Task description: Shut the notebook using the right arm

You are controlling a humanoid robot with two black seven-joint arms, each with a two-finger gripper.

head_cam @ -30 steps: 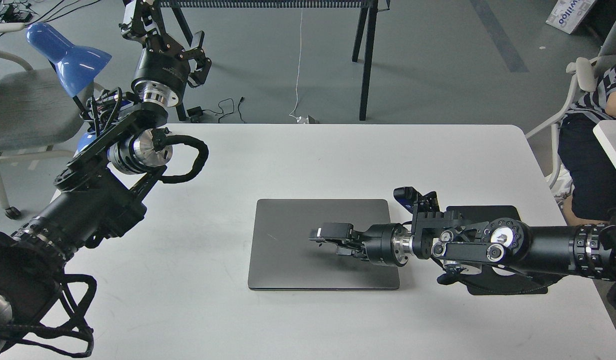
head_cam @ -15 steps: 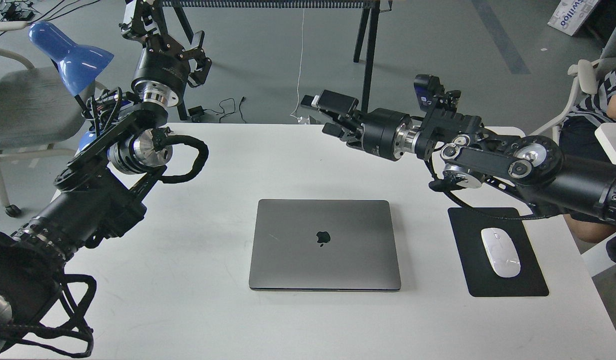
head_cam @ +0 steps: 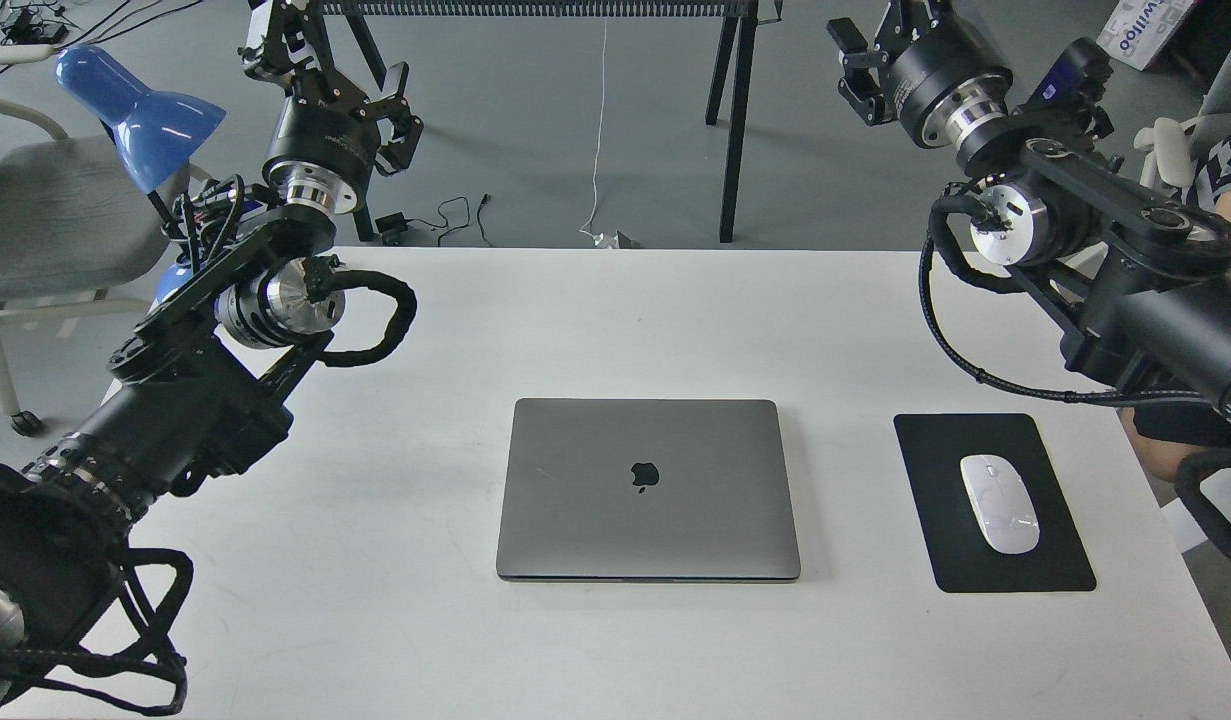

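Note:
The notebook (head_cam: 647, 490), a slim grey laptop, lies shut and flat on the white table (head_cam: 675, 320), with the dark apple logo on its lid facing up. My right arm (head_cam: 1125, 290), with a blue-faced module (head_cam: 1060, 75) near the wrist, is raised at the far right, well clear of the notebook. Its gripper (head_cam: 875, 45) is at the top edge, partly cut off, and nothing shows in it. My left gripper (head_cam: 330, 60) is high at the top left, open and empty.
A black mouse pad (head_cam: 1065, 560) with a white mouse (head_cam: 999, 503) lies right of the notebook. A blue lamp (head_cam: 140, 105) and a grey chair (head_cam: 45, 220) stand at the left. A seated person (head_cam: 1225, 150) is at the right edge. A black table frame (head_cam: 730, 110) stands behind.
My right gripper was low over the closed lid, then lifted away and swung up to the far top right. The mouse pad and mouse came into view. The left arm has not moved.

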